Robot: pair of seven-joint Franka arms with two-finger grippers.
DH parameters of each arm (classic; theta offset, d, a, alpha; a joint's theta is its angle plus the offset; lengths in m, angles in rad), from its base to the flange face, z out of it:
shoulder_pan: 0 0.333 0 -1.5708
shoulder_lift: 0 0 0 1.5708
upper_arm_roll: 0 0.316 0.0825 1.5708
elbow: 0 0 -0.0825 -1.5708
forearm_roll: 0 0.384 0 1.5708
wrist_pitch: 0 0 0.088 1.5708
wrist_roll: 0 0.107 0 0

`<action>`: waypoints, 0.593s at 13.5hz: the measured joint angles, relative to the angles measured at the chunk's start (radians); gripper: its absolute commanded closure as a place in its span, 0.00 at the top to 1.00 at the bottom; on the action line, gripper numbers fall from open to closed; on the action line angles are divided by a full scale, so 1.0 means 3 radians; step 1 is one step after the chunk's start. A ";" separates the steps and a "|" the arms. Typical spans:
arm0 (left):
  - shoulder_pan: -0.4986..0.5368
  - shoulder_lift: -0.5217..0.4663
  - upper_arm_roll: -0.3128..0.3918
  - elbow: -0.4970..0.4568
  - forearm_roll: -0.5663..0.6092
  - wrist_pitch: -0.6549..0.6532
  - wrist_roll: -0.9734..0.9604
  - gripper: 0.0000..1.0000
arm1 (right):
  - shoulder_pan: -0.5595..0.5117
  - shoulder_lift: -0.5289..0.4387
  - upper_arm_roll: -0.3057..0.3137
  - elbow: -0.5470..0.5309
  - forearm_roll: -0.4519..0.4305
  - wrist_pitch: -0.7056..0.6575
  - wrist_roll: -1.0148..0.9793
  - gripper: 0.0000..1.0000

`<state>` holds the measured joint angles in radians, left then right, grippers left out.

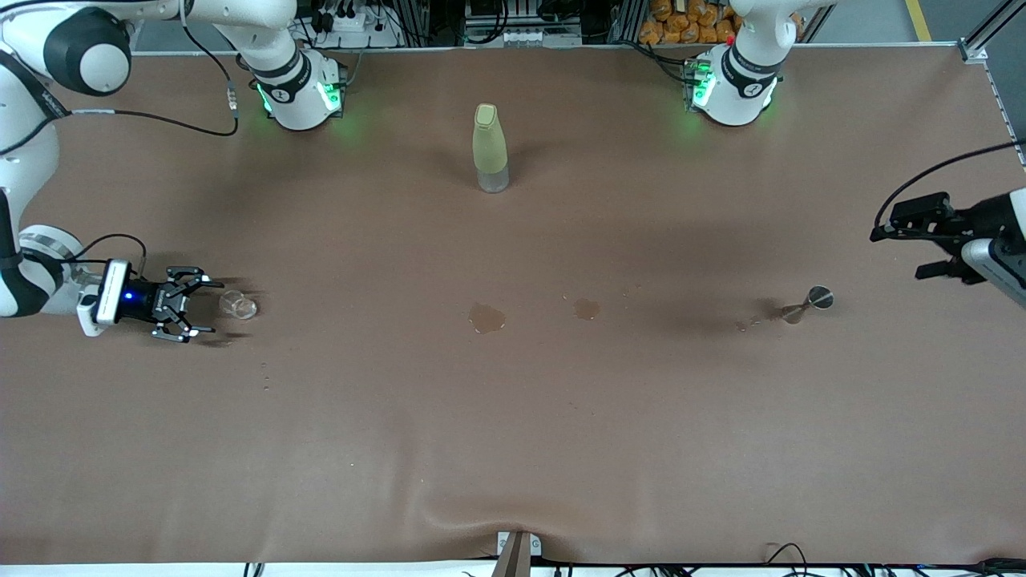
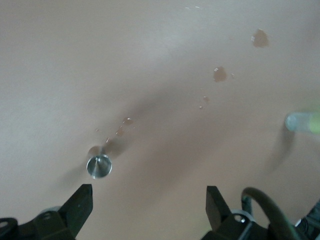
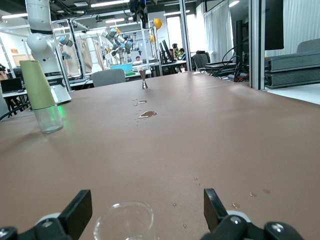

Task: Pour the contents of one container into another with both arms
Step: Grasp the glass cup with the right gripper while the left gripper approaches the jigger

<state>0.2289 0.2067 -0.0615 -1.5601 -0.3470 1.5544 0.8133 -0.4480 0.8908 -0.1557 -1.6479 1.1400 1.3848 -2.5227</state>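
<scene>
Spills on the mat suggest pouring's prob done. Glass upright at the right arm's end, right gripper low beside it, jaws wide, empty. Jigger stands vertical at the left arm's end; left gripper open above, nr it. Bottle farthest, upright.

Brown-covered table, office chairs, ceiling strip lights, bright windows
</scene>
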 measured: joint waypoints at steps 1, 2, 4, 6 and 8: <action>0.0062 0.0086 0.0000 0.0000 -0.0120 0.0001 0.0330 1.00 | 0.0000 0.0045 0.0000 0.0009 0.0025 -0.0002 0.0000 0.97; 0.0126 0.0168 0.0000 0.0001 -0.0213 0.0001 0.0647 1.00 | 0.0000 0.0095 0.0000 0.0011 0.0055 -0.0003 -0.0002 0.96; 0.0251 0.0311 0.0001 0.0001 -0.0334 0.0001 0.1204 1.00 | -0.0007 0.0174 0.0000 0.0018 0.0113 -0.0079 -0.0027 0.95; 0.0364 0.0424 0.0001 0.0001 -0.0443 0.0001 0.1823 1.00 | -0.0011 0.0192 0.0000 0.0021 0.0121 -0.0115 -0.0076 0.94; 0.0454 0.0528 0.0001 -0.0001 -0.0535 0.0001 0.2423 1.00 | -0.0011 0.0201 0.0001 0.0022 0.0122 -0.0137 -0.0085 0.91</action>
<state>0.3650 0.3653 -0.0612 -1.5605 -0.5075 1.5546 1.5401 -0.4512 0.9510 -0.1554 -1.6414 1.1766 1.3437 -2.5481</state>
